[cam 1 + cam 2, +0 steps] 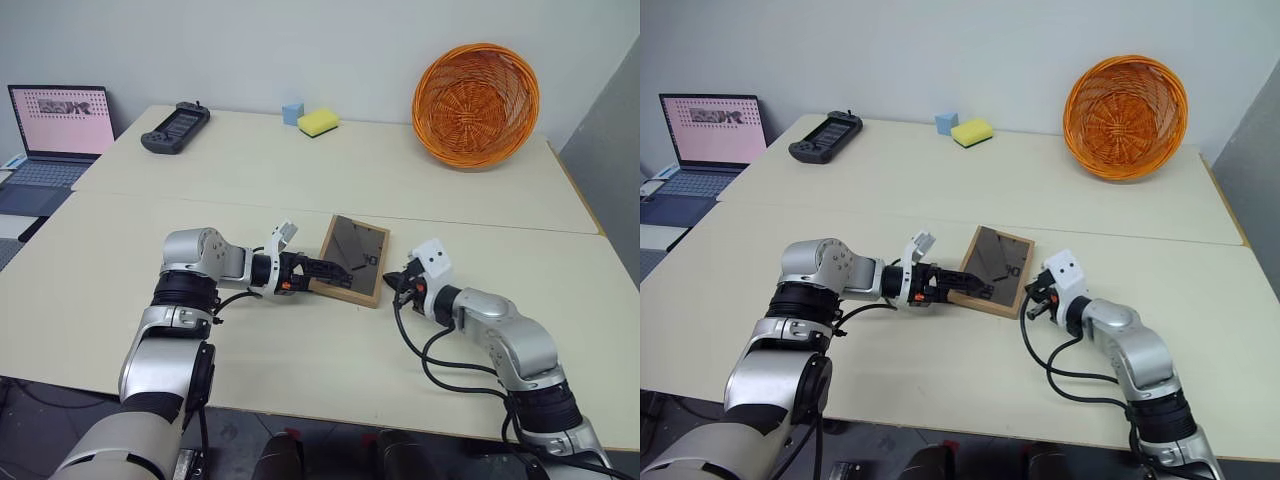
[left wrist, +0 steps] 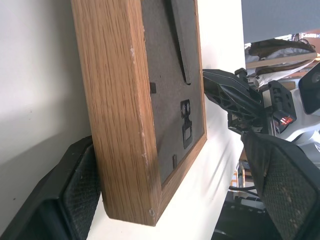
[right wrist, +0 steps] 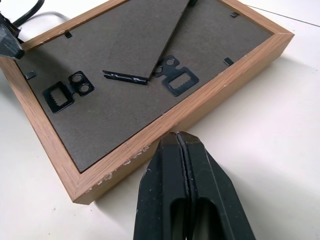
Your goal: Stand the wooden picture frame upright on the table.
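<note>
**Inspector:** Light-wood, small and rectangular, the wooden picture frame (image 1: 352, 260) lies face-down near the middle of the cream-beige sectioned table (image 1: 300, 180), dark brown back panel up. Its fold-out stand looks swung out from the panel.

**Assessor:** State of the left gripper (image 1: 325, 270)?

**Inspector:** Jaws spread wide around the frame's left edge. In the left wrist view one black finger pad (image 2: 75, 195) sits against the wood at the near corner; the other pad stands apart to the right, past the frame. Nothing is clamped yet.

**Assessor:** And the right gripper (image 3: 185, 150)?

**Inspector:** Fingers pressed fully together, holding nothing. The closed tip sits just beside the frame's right edge; I cannot tell whether it touches.

**Assessor:** Progress?

**Inspector:** In my judgement, early. The frame is not raised but the stand is already deployed.

**Assessor:** Risks?

**Inspector:** Three. If the left jaws close on a corner only, the frame may pivot and slip out when lifted. If the right tip pushes sideways, the frame may slide on the smooth tabletop instead of tipping up. If the stand folds shut, the frame will fall once released.

**Assessor:** Surroundings?

**Inspector:** An orange wicker basket (image 1: 476, 103), a yellow sponge (image 1: 318, 122) and a black handheld controller (image 1: 176, 127) lie at the far side, well apart.
</note>
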